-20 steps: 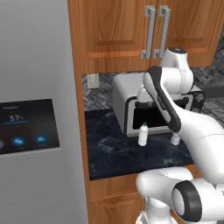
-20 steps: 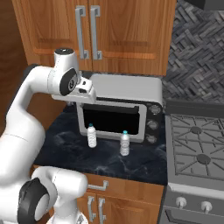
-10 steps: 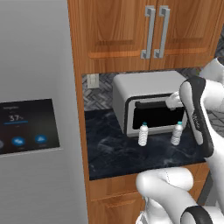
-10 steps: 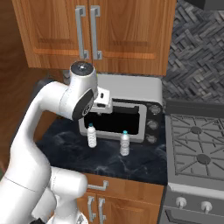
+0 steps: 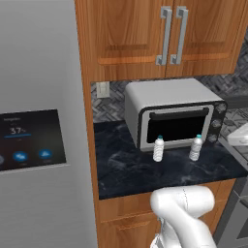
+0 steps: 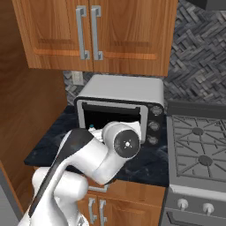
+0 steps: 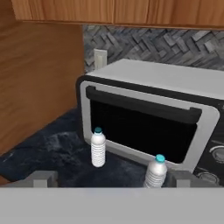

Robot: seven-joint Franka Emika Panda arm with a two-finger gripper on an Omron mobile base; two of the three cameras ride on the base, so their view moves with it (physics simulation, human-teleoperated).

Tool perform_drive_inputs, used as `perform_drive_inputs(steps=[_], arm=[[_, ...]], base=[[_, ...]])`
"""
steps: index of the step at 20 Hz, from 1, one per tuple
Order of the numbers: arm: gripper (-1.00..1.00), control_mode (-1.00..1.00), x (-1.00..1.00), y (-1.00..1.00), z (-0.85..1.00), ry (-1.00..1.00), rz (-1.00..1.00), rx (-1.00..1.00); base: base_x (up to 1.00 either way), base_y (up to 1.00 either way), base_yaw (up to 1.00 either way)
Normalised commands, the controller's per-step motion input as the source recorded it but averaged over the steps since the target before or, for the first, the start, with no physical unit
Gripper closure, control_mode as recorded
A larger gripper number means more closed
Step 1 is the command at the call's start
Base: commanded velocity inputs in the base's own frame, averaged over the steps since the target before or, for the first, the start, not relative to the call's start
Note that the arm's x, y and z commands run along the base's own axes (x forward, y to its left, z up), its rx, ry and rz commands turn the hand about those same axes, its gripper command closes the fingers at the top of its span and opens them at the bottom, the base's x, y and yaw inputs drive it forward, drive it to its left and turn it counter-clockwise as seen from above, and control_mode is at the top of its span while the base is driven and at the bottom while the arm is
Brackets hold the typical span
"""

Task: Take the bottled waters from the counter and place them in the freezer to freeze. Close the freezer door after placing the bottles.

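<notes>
Both bottled waters, the left bottle (image 5: 158, 148) and the right bottle (image 5: 195, 147), stand upright and well apart on the counter (image 5: 126, 172) just before the toaster oven (image 5: 174, 116), bare stone toward 6 o'clock; the gripper (image 7: 109, 179) fingers are spread, holding nothing.

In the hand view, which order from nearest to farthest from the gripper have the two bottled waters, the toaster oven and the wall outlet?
1. Right bottled water, just ahead of the gripper, right of centre.
2. Left bottled water, a little farther on the counter.
3. Toaster oven, behind both bottles.
4. Wall outlet, on the backsplash behind the oven.
</notes>
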Motion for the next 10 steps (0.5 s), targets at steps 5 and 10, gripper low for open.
perform_drive_inputs(steps=[5, 10], arm=[[-1.0, -1.0, -0.23, -0.89, -0.33, -0.18, 0.09, 0.12], [-1.0, -1.0, 0.03, -0.33, -0.43, -0.12, 0.05, 0.02]], base=[[0.0, 0.0, 0.0], [0.0, 0.0, 0.0]])
